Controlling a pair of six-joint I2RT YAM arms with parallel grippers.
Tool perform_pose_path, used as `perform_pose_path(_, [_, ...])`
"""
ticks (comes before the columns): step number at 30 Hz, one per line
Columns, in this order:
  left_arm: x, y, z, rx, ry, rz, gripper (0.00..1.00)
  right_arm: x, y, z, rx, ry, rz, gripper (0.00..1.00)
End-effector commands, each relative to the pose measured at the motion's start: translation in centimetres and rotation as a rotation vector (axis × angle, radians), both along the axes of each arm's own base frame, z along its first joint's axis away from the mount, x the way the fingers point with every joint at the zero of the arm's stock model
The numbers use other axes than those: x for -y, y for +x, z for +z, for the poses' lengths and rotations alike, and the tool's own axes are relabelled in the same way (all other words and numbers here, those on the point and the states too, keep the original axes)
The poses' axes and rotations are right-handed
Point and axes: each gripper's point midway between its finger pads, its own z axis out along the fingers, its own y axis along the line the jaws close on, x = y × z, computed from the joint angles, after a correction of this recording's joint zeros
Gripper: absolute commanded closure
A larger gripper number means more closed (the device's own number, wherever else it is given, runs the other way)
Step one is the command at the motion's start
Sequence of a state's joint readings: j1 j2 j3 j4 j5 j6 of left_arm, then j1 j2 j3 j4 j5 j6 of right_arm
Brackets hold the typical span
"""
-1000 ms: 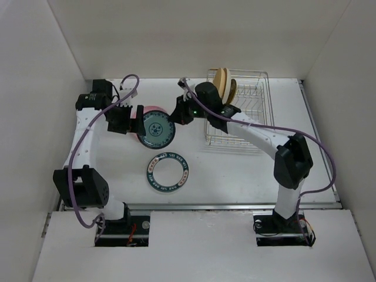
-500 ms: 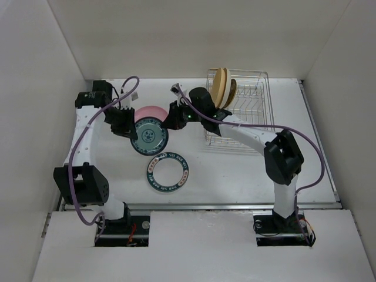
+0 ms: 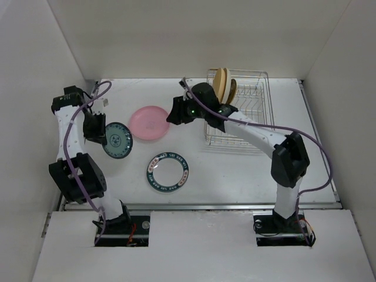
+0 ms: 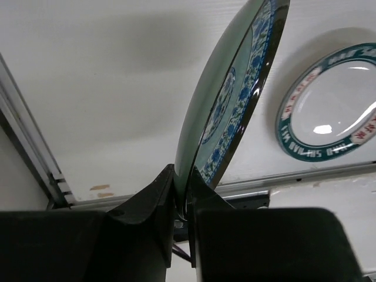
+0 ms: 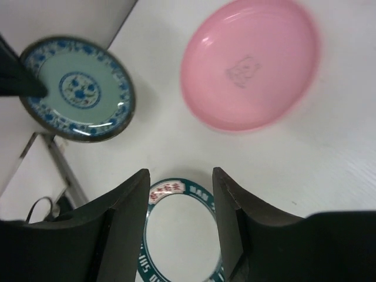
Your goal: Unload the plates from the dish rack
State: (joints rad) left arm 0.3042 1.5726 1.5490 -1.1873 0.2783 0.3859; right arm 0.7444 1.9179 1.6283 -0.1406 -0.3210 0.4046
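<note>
My left gripper [image 3: 101,134] [image 4: 183,176] is shut on the rim of a small dark-rimmed plate [image 3: 117,140] [image 4: 235,100] [image 5: 76,88] with a blue pattern, holding it tilted above the table's left side. A pink plate [image 3: 150,122] [image 5: 249,64] lies flat at mid-table. A white plate with a teal rim [image 3: 168,172] [image 4: 329,111] [image 5: 179,235] lies nearer the front. My right gripper [image 3: 172,113] [image 5: 179,194] hovers open and empty just right of the pink plate. The wire dish rack [image 3: 265,111] stands at the back right, with a tan-yellow plate [image 3: 220,84] on edge in its left end.
White walls close in the table on the left, back and right. A metal rail [image 3: 235,206] runs along the front edge. The right arm's forearm stretches across the rack's front right corner. A purple cable loops off each arm.
The right gripper has let go of the small plate and opened. The left gripper closed on that plate and carried it left, uncovering the pink plate.
</note>
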Motion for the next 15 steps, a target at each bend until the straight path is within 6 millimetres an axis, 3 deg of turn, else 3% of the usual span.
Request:
perform_pose_path(1, [-2.2,-1.1,-2.6,-0.114,0.027,-0.021,1.00,7.5,4.4,9.6,0.149,0.008,-0.321,0.47])
perform_pose_path(3, [-2.2,-1.4,-3.5,-0.141,-0.023,-0.037,1.00,10.9,5.7,11.1,0.169,-0.010,-0.430,0.47])
perform_pose_path(4, [-2.0,-1.2,-3.9,-0.133,-0.059,-0.065,1.00,14.0,7.4,11.6,0.184,-0.018,-0.518,0.47])
perform_pose_path(6, [-2.4,-1.4,-5.4,-0.179,-0.091,-0.069,1.00,17.2,8.1,13.0,0.204,-0.008,-0.586,0.47])
perform_pose_path(7, [-2.4,-1.4,-5.9,-0.196,-0.098,-0.079,1.00,18.5,8.8,13.0,0.198,-0.004,-0.619,0.47])
perform_pose_path(8, [-2.8,-1.1,-6.9,-0.227,-0.102,-0.087,1.00,21.1,9.8,13.3,0.202,-0.011,-0.679,0.47])
perform_pose_path(10, [-3.1,-0.9,-7.9,-0.258,-0.105,-0.095,1.00,23.3,11.0,14.4,0.216,-0.003,-0.728,0.47])
perform_pose_path(12, [-3.6,-0.3,-9.0,-0.308,-0.118,-0.096,1.00,26.8,12.9,15.4,0.230,-0.005,-0.838,0.47])
perform_pose_path(14, [-3.8,-0.2,-9.4,-0.347,-0.123,-0.096,1.00,28.9,14.5,14.3,0.202,-0.033,-0.931,0.47])
perform_pose_path(15, [-4.3,0.2,-9.9,-0.356,-0.129,-0.087,1.00,31.0,15.3,13.5,0.209,-0.074,-1.032,0.47])
